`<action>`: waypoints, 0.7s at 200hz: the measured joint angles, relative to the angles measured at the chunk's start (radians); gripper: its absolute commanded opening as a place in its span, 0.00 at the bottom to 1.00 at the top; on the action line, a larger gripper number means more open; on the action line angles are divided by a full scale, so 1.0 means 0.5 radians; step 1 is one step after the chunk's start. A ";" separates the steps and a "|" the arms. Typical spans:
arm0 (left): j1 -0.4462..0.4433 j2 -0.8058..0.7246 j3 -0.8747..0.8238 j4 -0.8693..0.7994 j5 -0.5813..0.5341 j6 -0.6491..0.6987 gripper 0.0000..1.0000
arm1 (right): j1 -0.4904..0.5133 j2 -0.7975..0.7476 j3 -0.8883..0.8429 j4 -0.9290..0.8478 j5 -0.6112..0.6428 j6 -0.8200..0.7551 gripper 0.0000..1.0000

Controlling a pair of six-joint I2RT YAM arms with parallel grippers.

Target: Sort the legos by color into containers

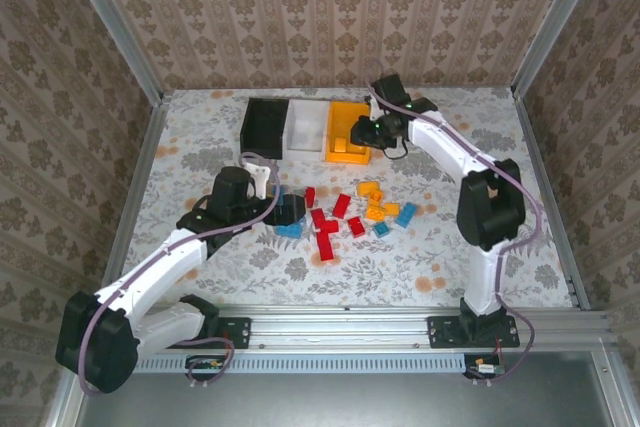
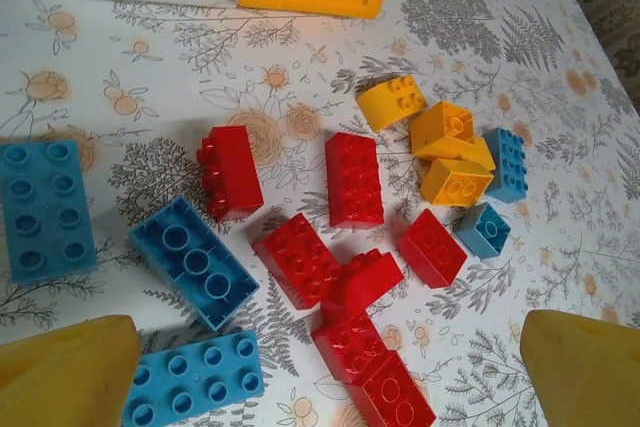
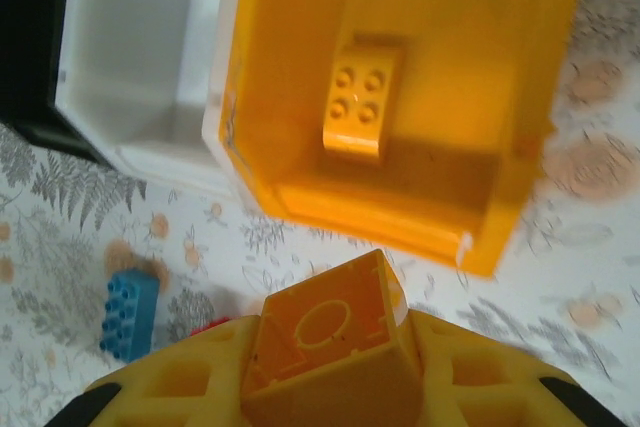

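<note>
Orange lego (image 3: 322, 337) sits gripped hollow-side up in right pincer (image 3: 330, 382)

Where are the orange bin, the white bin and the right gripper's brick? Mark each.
orange bin (image 3: 380, 212), right wrist view, near wall.
white bin (image 3: 140, 37), right wrist view, inner wall.
held brick (image 3: 325, 352), right wrist view, hollow underside.

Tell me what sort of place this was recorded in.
Most likely a robot test cell dressed up to look like a home: wallpapered panels set in aluminium framing, a floral-print table, and a left arm and right arm bolted to a rail.
</note>
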 measured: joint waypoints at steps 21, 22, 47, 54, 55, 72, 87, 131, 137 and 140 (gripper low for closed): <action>0.024 0.000 -0.010 0.000 0.020 -0.011 1.00 | 0.006 0.239 0.266 -0.036 0.001 0.000 0.24; 0.024 0.000 -0.010 0.000 0.021 -0.012 1.00 | 0.008 0.253 0.285 -0.041 0.002 0.001 0.24; 0.052 0.000 -0.021 0.000 0.031 -0.014 1.00 | 0.011 0.486 0.559 -0.112 0.015 -0.002 0.24; 0.060 0.000 -0.024 0.000 0.035 -0.019 1.00 | 0.011 0.541 0.626 -0.134 0.027 -0.003 0.25; 0.060 0.000 -0.026 0.000 0.036 -0.020 1.00 | 0.011 0.550 0.640 -0.138 0.031 -0.004 0.25; 0.069 0.000 -0.038 0.000 0.043 -0.027 1.00 | 0.011 0.650 0.770 -0.186 0.063 -0.008 0.27; 0.073 0.000 -0.045 -0.002 0.050 -0.028 1.00 | 0.011 0.713 0.851 -0.225 0.083 -0.008 0.29; 0.084 0.000 -0.046 -0.007 0.065 -0.034 1.00 | 0.012 0.768 0.890 -0.266 0.111 -0.007 0.39; 0.087 0.000 -0.046 -0.007 0.065 -0.035 1.00 | 0.013 0.768 0.890 -0.272 0.115 -0.008 0.40; 0.087 0.000 -0.046 -0.007 0.066 -0.035 1.00 | 0.014 0.768 0.892 -0.276 0.116 -0.006 0.40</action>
